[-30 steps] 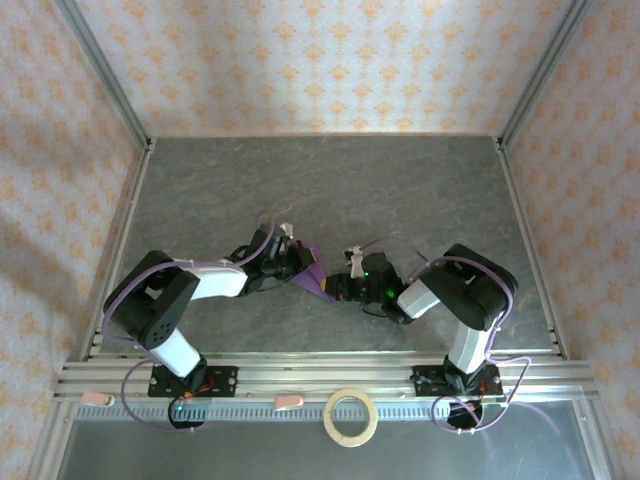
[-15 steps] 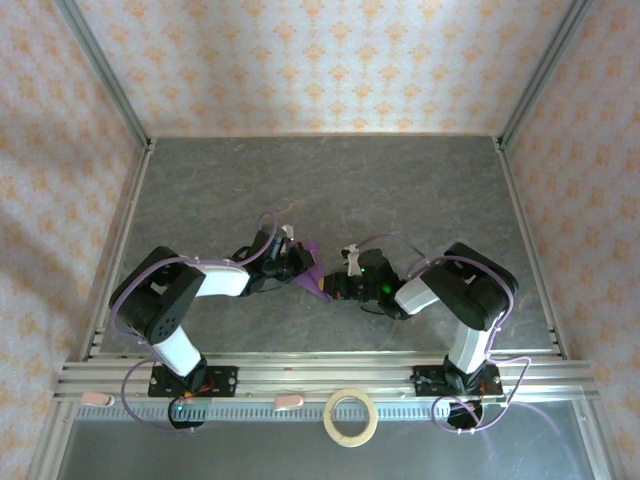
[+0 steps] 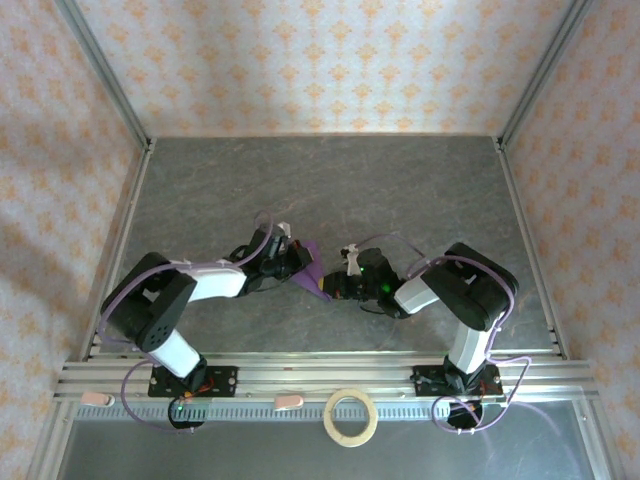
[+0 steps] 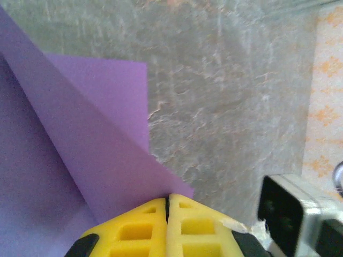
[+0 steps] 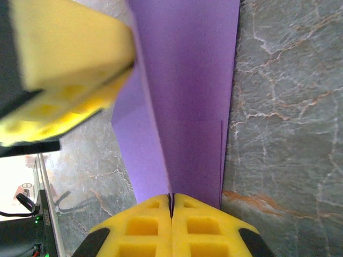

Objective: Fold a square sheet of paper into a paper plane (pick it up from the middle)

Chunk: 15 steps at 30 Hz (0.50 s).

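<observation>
The square sheet of paper [image 3: 314, 271] is purple and folded into layered flaps, held up between the two arms at mid-table. My left gripper [image 3: 301, 263] is shut on its left corner; in the left wrist view the yellow fingertips [image 4: 168, 200] pinch the paper [image 4: 91, 144] at a pointed edge. My right gripper [image 3: 336, 288] is shut on the paper's near right end. In the right wrist view its fingertips [image 5: 171, 197] clamp a fold of the paper [image 5: 187, 80], which runs away as a narrow strip. The left gripper's yellow fingers [image 5: 64, 59] show blurred beyond it.
A tan tape ring [image 3: 351, 417] lies on the front shelf below the aluminium rail [image 3: 320, 372]. The grey marbled table [image 3: 320, 190] stretches back to patterned walls, with metal frame posts at both sides.
The left arm's elbow has shifted slightly. Both grippers stay at the paper in the same spot, and the right jaws have closed the last bit on it.
</observation>
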Motion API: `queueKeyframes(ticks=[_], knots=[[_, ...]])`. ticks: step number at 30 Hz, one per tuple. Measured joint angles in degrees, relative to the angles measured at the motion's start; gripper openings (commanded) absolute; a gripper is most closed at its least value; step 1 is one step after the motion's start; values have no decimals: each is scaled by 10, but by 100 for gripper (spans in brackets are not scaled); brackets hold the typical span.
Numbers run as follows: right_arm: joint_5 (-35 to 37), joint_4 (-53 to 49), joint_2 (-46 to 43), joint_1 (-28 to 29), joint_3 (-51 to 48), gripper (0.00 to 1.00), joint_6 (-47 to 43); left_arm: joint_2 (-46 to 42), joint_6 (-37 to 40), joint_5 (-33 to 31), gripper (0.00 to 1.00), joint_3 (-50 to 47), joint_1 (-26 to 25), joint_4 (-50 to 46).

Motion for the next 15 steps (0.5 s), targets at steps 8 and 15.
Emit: queueKeyframes(ticks=[8,15], knots=[[0,0,0,0,0,0,5,1,-9,5,0,-3,0,3],[0,0,0,0,0,0,7,37,-10,16,0,-3,0,9]])
